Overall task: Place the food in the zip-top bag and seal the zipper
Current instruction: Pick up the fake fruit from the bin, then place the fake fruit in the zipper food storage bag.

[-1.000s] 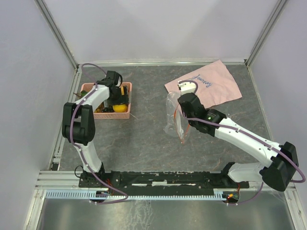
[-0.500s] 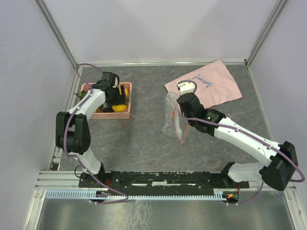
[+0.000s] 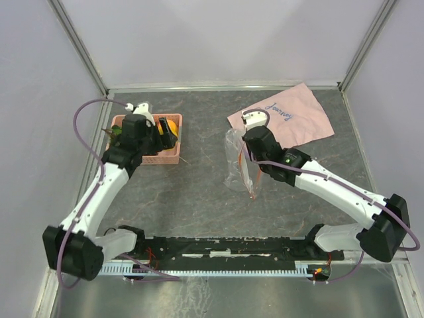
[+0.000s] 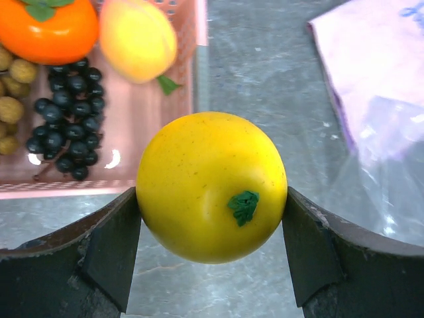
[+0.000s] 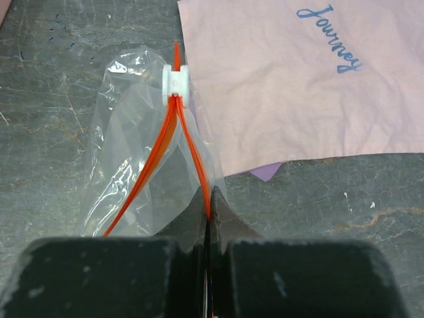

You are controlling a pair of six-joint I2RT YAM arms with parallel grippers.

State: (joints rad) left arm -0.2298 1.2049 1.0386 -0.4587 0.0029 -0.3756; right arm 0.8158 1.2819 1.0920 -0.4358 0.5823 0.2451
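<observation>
The left gripper [image 4: 211, 199] was clenched around a round yellow toy lemon [image 4: 199, 165], holding it above the right side of the pink plastic basket [image 4: 149, 142]. In the basket lay the dark grapes [image 4: 69, 119], an orange green-topped persimmon [image 4: 50, 30], a pale yellow fruit [image 4: 136, 36] and tan berries [image 4: 10, 99]. The right gripper [image 5: 209, 218] was pinched shut on the mouth edge of the clear crinkly zip-top bag [image 5: 132, 152], which stood between the basket and the pink cloth [image 5: 278, 99]. Its orange-red zipper strip [image 5: 156, 156] gaped apart below the white slider [image 5: 176, 85]. No food showed inside, so filling had barely begun and sealing was not yet done.
</observation>
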